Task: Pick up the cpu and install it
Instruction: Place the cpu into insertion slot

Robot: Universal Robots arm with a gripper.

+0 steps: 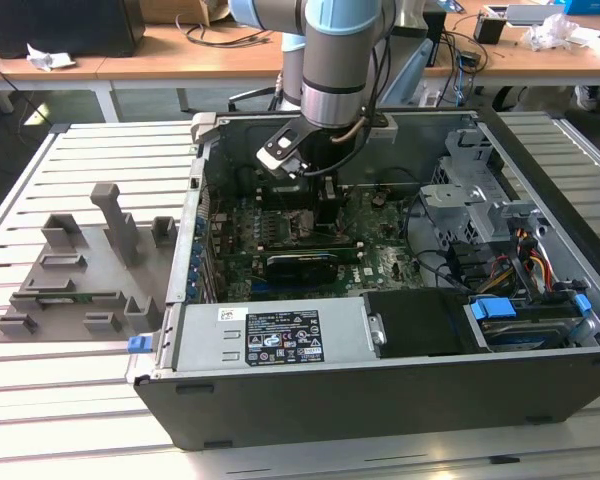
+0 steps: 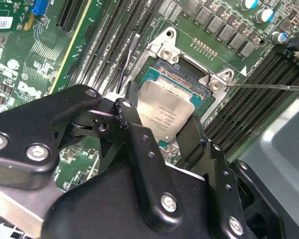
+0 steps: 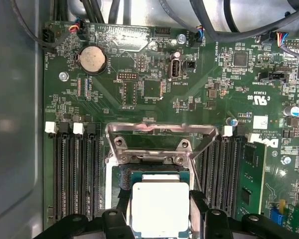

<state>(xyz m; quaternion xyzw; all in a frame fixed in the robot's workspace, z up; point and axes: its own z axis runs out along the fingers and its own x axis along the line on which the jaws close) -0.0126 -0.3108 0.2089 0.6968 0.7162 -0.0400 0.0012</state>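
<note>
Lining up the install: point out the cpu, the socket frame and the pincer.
cpu (image 3: 159,206), first wrist view, middle of silver top.
socket frame (image 3: 139,128), first wrist view, shiny metal bar.
pincer (image 2: 159,119), second wrist view, midway between fingertips.

cpu top is plain silver, darker rim — motherboard green with fine pale print. Memory slots black with white latches; coin cell silver, holder tray flat grey.

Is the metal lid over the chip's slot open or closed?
Open: the metal lid is swung back, and the cpu shows uncovered below it, gripped in the pincer.
</note>
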